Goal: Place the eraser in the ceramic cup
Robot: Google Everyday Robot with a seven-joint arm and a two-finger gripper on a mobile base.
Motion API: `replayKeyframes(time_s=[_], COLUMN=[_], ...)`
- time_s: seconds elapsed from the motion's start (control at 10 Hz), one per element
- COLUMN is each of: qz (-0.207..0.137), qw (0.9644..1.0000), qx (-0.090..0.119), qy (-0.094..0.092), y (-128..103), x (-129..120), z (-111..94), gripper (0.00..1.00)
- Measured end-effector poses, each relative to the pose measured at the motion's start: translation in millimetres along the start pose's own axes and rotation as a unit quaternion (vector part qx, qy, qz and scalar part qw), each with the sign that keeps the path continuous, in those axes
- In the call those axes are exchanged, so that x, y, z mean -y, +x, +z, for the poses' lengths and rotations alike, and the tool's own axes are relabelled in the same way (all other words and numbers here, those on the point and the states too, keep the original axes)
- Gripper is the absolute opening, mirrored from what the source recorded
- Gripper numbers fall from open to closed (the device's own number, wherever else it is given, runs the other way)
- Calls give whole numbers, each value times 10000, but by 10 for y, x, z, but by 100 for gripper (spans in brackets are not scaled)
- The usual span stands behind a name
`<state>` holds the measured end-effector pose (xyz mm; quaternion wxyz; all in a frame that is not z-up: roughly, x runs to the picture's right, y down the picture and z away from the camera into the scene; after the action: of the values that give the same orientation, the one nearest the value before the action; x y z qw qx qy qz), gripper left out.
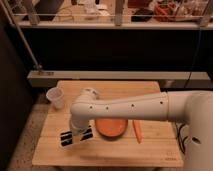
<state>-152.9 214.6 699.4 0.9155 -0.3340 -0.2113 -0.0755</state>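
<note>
Four things share the pale slatted wooden table with me. Farthest left, at about ten o'clock from the table's middle, stands the small whitish tapered ceramic cup. It is upright, wider at the rim, near the table's left edge, and nothing touches it.

Next, toward seven o'clock from the middle, comes my gripper. It points down at the end of my white arm, low over the front left part of the table. Its fingers are closed on the long black rectangular eraser with thin white stripes, gripping it about midway so that both ends stick out. One end points toward eight o'clock and the other toward two o'clock. The eraser lies roughly level, and I cannot tell whether it touches the wood or hangs just above it. From the eraser the ceramic cup is at about eleven o'clock, apart from it, with bare wood between.

Just beside the eraser's right end, at three o'clock from my gripper, sits the wide shallow orange bowl, close to the table's middle. Right of the bowl, near it but not touching as far as I can see, a thin orange stick-shaped object lies pointing from twelve to six o'clock. My arm reaches in from the right, crossing above the bowl's far rim.
</note>
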Motion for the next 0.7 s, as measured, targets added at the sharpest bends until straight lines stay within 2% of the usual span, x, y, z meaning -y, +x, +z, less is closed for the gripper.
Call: replayKeyframes(time_s=[0.7], qz=[-3], qw=[9999], qx=[-126], qy=[-58], y=[-111], x=[265], z=[-178], gripper=[3])
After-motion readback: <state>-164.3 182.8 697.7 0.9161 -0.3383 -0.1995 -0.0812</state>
